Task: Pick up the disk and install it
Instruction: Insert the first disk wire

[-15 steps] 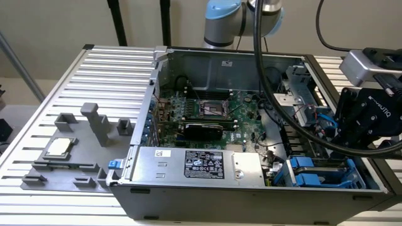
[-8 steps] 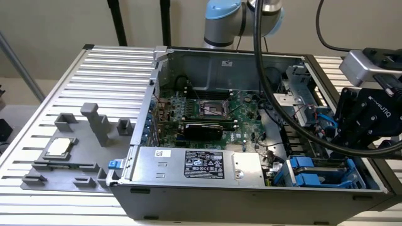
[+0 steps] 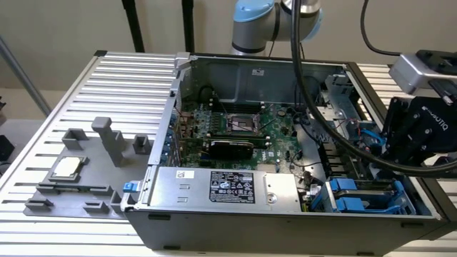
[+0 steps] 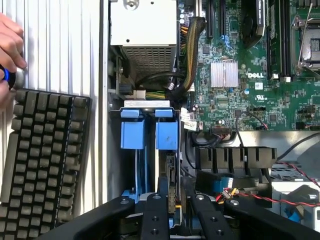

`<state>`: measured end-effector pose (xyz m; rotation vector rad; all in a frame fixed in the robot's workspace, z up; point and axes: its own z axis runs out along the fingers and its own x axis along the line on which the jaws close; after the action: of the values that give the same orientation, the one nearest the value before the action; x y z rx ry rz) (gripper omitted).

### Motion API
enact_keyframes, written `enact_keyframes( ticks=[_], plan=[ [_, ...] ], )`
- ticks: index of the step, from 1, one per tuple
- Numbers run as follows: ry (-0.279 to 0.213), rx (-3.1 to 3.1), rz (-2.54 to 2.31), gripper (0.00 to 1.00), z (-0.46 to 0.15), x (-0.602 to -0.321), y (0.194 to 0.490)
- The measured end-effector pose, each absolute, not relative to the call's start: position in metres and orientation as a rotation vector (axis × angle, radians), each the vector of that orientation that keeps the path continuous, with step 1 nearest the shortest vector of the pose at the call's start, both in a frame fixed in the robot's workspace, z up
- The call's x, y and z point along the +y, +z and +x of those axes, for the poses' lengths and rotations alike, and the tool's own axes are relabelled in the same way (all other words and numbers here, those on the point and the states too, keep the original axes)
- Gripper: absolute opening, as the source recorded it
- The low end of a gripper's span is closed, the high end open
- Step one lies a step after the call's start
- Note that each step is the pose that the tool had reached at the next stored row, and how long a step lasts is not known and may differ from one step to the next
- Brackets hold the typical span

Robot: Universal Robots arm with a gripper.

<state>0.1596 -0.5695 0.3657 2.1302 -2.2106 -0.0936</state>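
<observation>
In the wrist view the disk (image 4: 172, 175) shows edge-on as a thin strip standing upright between my two black fingers. My gripper (image 4: 174, 189) is open, right over the blue cage (image 4: 149, 134) in the corner of the open computer case. Two blue tabs sit at the top of that cage. In the exterior view my black gripper (image 3: 408, 149) hangs at the right side of the case, just above the blue cage (image 3: 365, 196). Thick black cables hide its fingertips and the disk there.
The case holds a green motherboard (image 3: 236, 128) and a silver power supply (image 3: 225, 186). On the exterior view's left, a grey fixture plate (image 3: 78, 193) carries a small square chip (image 3: 68, 167). A black keyboard (image 4: 42, 155) and a person's hand (image 4: 9, 55) lie beside the case.
</observation>
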Motion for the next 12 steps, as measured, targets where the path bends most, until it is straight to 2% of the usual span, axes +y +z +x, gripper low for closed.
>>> enact_keyframes(
  ticks=[8, 12],
  plan=[
    [-0.096, -2.212, 2.131, 1.00, 0.162, -0.568, 0.395],
    [-0.096, -2.212, 2.130, 1.00, 0.161, -0.561, 0.398]
  ],
)
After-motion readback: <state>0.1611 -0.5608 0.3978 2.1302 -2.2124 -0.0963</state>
